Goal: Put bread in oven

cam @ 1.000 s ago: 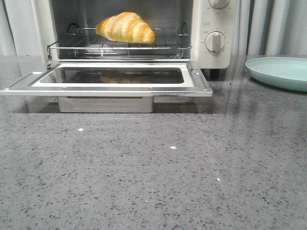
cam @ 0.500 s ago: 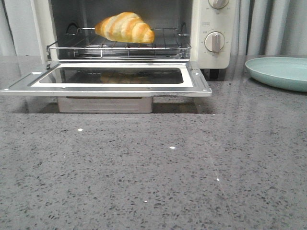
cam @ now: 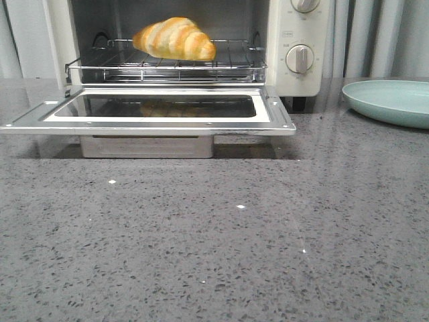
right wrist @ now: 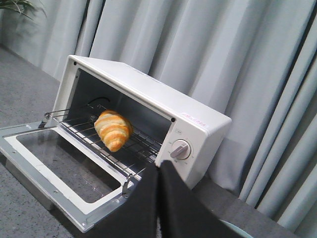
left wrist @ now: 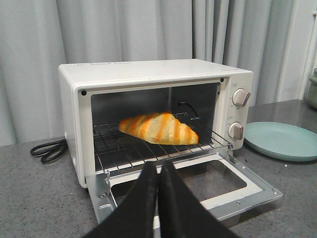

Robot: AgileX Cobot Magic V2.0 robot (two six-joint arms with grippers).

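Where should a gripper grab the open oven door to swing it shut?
Probably the free front edge of the oven door, taken from below at mid-width. The door lies flat and open, hinged at the oven, so lifting that edge swings it up toward the bread.

oven door [cam: 155, 111] and wire rack [cam: 167, 64] shifted very slightly since a second ago, settled since half a second ago

left claw [left wrist: 157, 171] and right claw [right wrist: 159, 171] both have fingers pressed together, holding nothing.
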